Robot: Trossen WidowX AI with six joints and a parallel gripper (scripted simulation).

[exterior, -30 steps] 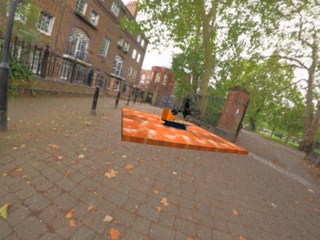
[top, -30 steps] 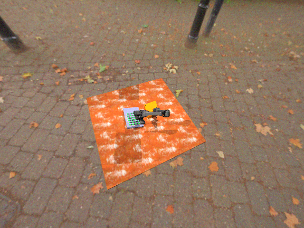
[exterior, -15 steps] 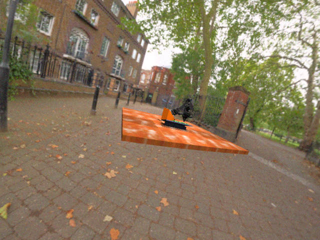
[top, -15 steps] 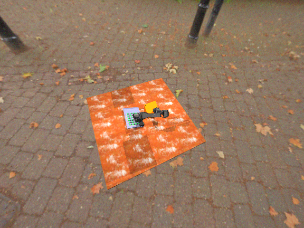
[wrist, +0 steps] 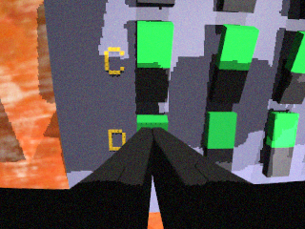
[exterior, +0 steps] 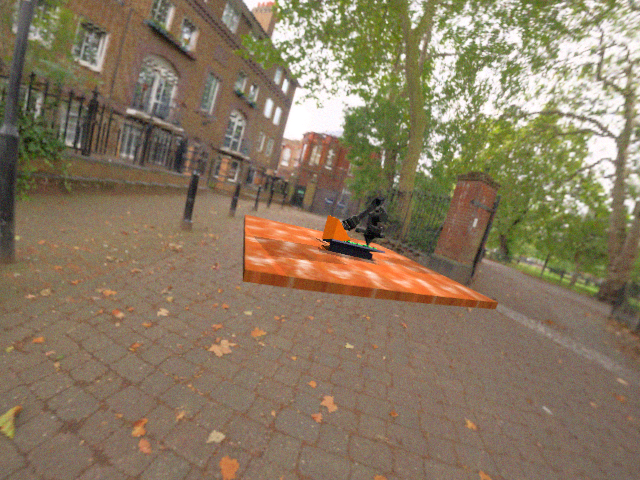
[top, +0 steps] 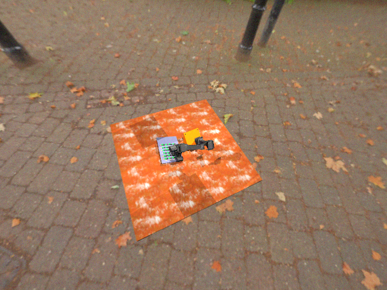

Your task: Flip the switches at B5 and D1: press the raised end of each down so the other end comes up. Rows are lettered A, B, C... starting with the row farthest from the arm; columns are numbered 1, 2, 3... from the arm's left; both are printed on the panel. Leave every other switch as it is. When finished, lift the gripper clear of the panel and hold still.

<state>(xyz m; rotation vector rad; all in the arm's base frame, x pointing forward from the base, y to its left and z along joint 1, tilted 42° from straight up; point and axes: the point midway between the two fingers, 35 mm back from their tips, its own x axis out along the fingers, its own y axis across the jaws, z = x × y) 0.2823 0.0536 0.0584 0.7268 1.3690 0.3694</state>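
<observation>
The lavender switch panel (top: 169, 139) lies on the orange-and-white slab, with rows of green-and-dark switches. It also shows edge-on in the exterior view as a dark-sided box (exterior: 347, 250). My gripper (wrist: 151, 137) (exterior: 368, 243) is shut and empty, its tips low over the panel at D1. The D1 switch (wrist: 152, 119) shows only a short green end just beyond the tips; the fingers hide its rest, so its tilt and any contact are unclear. Switch C1 (wrist: 154, 44) stands beyond it and D2 (wrist: 221, 130) to its right. B5 is outside the wrist view and too small to read in the top and exterior views.
A yellow-orange block (top: 191, 136) (exterior: 334, 228) stands beside the arm near the panel. The slab (top: 146, 187) (exterior: 310, 268) extends around the panel. Switches C2 (wrist: 238, 47) and D3 (wrist: 283, 130) are close to the fingers' right side.
</observation>
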